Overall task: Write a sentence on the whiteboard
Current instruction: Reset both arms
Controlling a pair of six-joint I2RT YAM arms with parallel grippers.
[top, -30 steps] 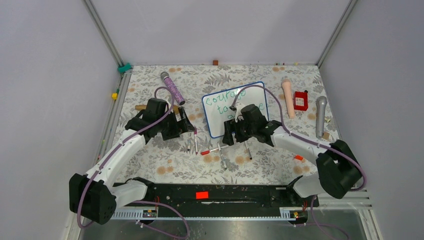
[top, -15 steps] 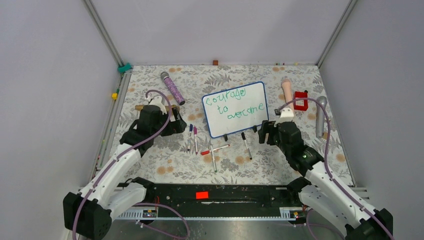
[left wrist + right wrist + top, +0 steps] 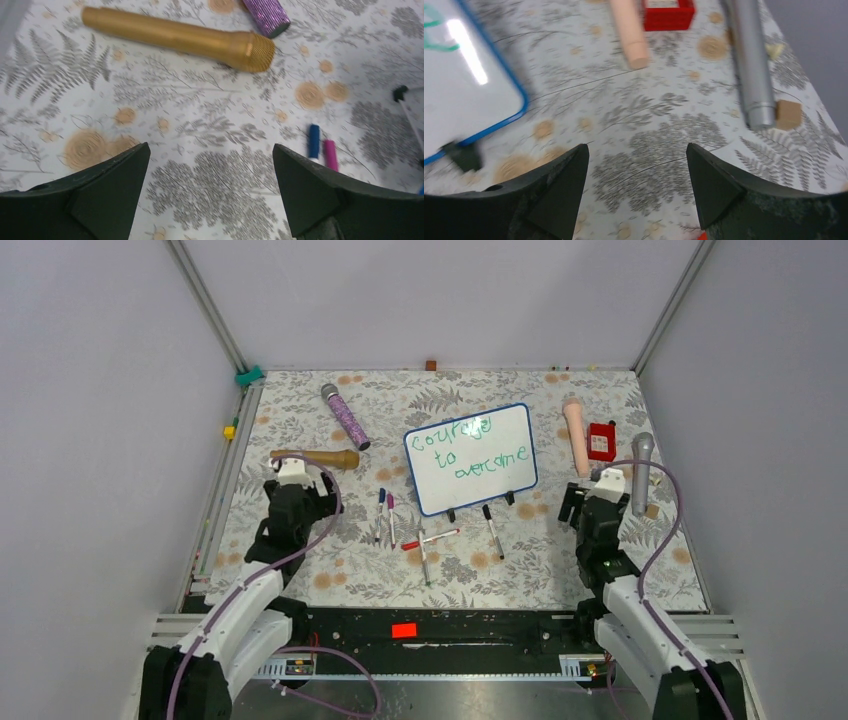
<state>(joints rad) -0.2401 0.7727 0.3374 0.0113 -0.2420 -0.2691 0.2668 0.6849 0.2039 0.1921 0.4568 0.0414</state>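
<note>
1. The green handwritten sentence (image 3: 470, 448), "courage to overcome", runs in lines across the small glossy white whiteboard (image 3: 440, 495) with its thin blue frame. The board sits mid-table, slightly skewed, with its black clip feet (image 3: 509, 498) on the near edge.
2. Loose marker pens (image 3: 420, 535) lie just in front of the board.
3. My left gripper (image 3: 210, 150) hovers over the floral cloth (image 3: 520, 560) at the left, fingers spread and empty, near a gold microphone (image 3: 180, 37).
4. My right gripper (image 3: 637, 147) is likewise spread and empty, at the right beside a silver microphone (image 3: 751, 65).
</note>
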